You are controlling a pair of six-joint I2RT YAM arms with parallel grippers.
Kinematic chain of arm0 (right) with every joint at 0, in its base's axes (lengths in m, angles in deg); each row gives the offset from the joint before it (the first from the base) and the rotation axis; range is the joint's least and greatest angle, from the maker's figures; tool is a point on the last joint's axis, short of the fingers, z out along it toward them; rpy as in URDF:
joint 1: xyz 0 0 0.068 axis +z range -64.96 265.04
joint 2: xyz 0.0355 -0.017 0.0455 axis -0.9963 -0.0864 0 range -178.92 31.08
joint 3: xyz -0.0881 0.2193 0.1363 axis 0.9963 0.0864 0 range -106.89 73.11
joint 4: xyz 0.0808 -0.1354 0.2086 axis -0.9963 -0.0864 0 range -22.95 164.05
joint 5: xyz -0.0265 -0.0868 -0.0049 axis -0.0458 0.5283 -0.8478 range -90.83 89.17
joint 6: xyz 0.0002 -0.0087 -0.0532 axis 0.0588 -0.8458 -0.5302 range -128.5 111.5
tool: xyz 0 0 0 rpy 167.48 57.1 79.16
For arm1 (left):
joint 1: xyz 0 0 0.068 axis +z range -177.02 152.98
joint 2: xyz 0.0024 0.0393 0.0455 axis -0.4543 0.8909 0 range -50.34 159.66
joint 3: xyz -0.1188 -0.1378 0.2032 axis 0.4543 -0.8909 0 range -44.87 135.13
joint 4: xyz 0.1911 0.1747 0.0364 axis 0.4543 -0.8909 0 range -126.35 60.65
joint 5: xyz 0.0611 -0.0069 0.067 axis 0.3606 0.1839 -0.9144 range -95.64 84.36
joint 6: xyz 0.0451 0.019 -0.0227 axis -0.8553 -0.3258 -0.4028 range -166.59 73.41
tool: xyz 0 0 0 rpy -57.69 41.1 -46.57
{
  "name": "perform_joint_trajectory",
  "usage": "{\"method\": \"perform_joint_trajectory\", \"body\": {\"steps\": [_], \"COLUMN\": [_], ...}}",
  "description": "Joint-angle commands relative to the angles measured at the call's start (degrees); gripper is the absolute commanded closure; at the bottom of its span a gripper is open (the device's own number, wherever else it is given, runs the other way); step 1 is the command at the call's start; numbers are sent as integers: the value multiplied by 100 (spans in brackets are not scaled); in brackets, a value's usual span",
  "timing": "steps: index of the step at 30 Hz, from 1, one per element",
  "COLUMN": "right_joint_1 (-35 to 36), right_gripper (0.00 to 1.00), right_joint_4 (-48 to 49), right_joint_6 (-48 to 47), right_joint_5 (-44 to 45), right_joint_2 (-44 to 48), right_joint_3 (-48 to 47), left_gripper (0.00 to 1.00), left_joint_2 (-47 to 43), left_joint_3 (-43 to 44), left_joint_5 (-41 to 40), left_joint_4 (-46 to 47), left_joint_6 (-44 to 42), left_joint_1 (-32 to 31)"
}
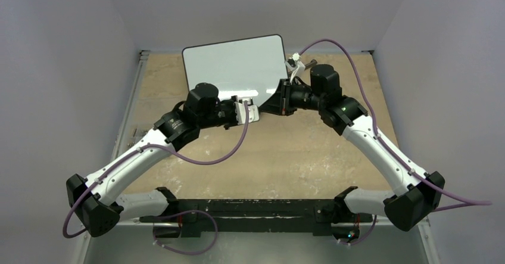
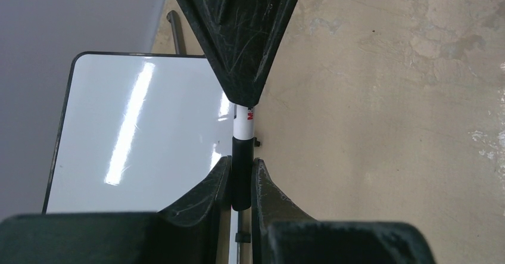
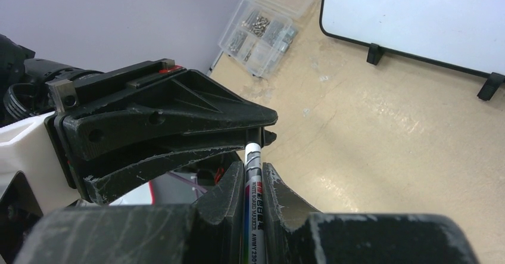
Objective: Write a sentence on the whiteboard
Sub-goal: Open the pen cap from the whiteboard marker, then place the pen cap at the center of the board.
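Left wrist view, nearest first: shows the left gripper (image 2: 241, 164) shut tight on the black cap (image 2: 242, 148) of the marker (image 2: 242, 124). Just beyond, meets the right gripper (image 2: 241, 97), closed on the white barrel (image 3: 253, 216), tip to tip. Looks light, stiff and slick-sided; best held square across the barrel, with a straight pull to free the cap, seemingly seated. Farther off, finds the whiteboard (image 2: 137, 139) on the table (image 2: 387, 97), propped on small black feet (image 3: 375, 53), glossy and blank, with none of the sentence written yet. Probably light enough to slide or tip under a hard stroke; press gently there.
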Motion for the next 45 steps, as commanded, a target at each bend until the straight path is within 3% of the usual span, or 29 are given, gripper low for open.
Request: {"method": "perform_joint_trajectory", "body": {"steps": [1, 26, 32, 38, 45], "right_joint_1": [-61, -465, -529, -649, -735], "right_gripper": [100, 100, 100, 100, 100], "right_joint_4": [-471, -938, -898, -319, -119], "right_joint_6": [-48, -355, -381, -235, -117], "right_joint_5": [-266, -350, 186, 209, 78], "right_joint_2": [204, 603, 755, 886, 777], "right_joint_3": [-229, -260, -182, 175, 239], "left_gripper": [100, 100, 100, 100, 100], "left_joint_2": [-223, -146, -307, -633, -824], "left_joint_3": [-351, -659, -597, -967, -1900], "left_joint_5": [-740, -907, -849, -531, -1264], "left_joint_4": [227, -19, -426, -522, 12], "left_joint_6": [13, 446, 628, 1709, 2660], "left_joint_1": [372, 1041, 1037, 881, 166]}}
